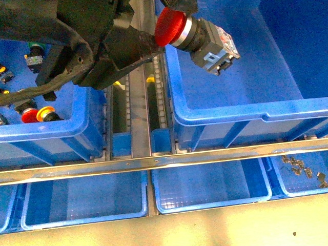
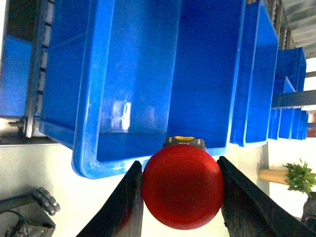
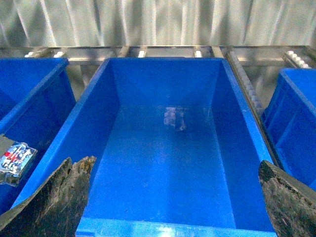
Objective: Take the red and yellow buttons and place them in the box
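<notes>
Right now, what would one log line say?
left gripper: holding red button | location: above box | right gripper: open

Green-capped button (image 1: 35, 47) in left bin (image 1: 51, 133); metal clips (image 1: 298, 165) in shallow tray (image 1: 300, 193).

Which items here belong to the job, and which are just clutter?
Job:
red button held in left pincer
yellow button and second red button, in the left bin
deep box

Clutter:
green button
metal clips
shallow trays
</notes>
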